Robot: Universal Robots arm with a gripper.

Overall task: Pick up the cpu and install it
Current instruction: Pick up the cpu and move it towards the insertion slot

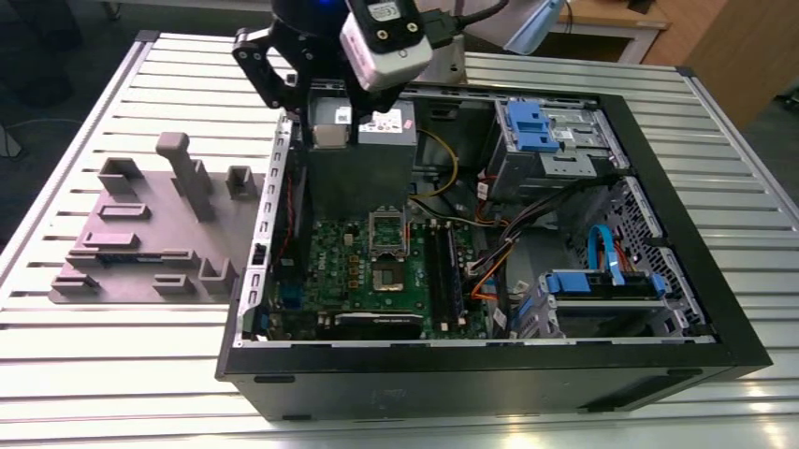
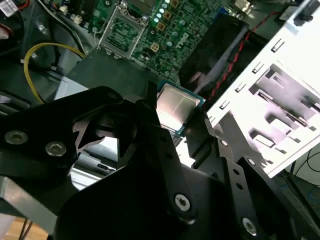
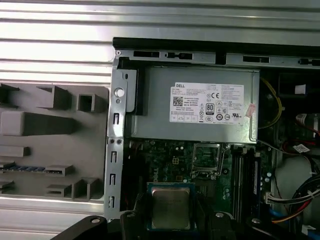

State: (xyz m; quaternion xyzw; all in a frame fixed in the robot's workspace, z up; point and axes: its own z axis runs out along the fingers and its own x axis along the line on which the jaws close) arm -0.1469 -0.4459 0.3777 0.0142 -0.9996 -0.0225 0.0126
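My gripper (image 2: 175,114) is shut on the cpu (image 2: 175,106), a small square chip with a shiny silver-grey top, held by its edges between the black fingers (image 2: 150,107). In the first wrist view the cpu (image 3: 170,207) sits in the gripper (image 3: 170,212) over the green motherboard (image 3: 165,155), short of the square socket frame (image 3: 206,159). In the exterior view the gripper (image 1: 318,108) hangs above the open computer case (image 1: 649,187), over the power supply end, with the socket frame (image 1: 388,229) lower down on the motherboard (image 1: 337,257).
A grey power supply (image 3: 195,110) lies beside the motherboard. Blue drive cages (image 1: 544,126) and loose cables (image 1: 500,248) fill the exterior view's right of the case. A grey plastic fixture (image 1: 138,234) rests on the slatted table (image 1: 75,374) outside the case wall.
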